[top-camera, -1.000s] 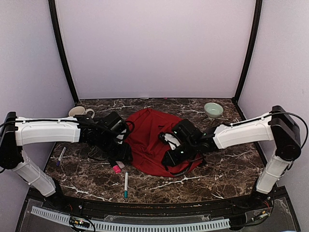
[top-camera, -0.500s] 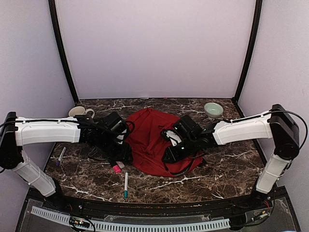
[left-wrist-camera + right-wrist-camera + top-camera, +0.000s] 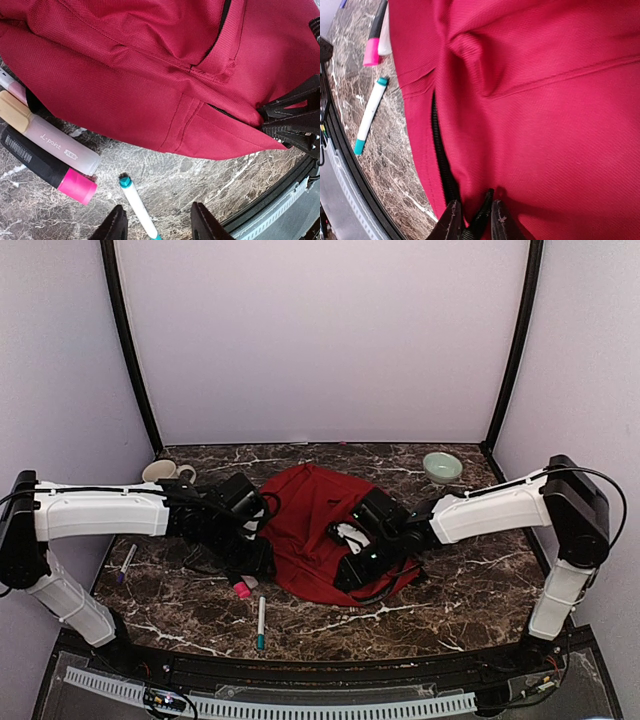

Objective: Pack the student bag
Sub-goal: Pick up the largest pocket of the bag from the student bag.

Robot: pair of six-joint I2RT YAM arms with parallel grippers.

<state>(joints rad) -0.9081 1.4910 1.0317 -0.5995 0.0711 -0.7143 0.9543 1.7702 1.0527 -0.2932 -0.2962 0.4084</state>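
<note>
The red student bag [image 3: 310,515] lies flat mid-table and fills the left wrist view [image 3: 150,75] and the right wrist view [image 3: 545,100]. My right gripper [image 3: 354,564] rests on the bag's near right part. It is closing [image 3: 475,212] on a black zipper pull next to the black zipper line [image 3: 440,150]. My left gripper [image 3: 252,558] is open and empty [image 3: 156,217] just off the bag's near left edge. It hovers over the marble above a white pen with teal ends [image 3: 137,207], which also shows in the top view [image 3: 260,622].
A black-and-pink highlighter [image 3: 47,170] and a translucent white marker [image 3: 47,140] lie against the bag's left edge. A cream mug [image 3: 165,472] stands back left, a pale green bowl [image 3: 441,466] back right, and a purple pen [image 3: 126,562] lies at left.
My right gripper has slid a little to the left across the bag, now closing on the zipper pull. The left arm has barely moved.
</note>
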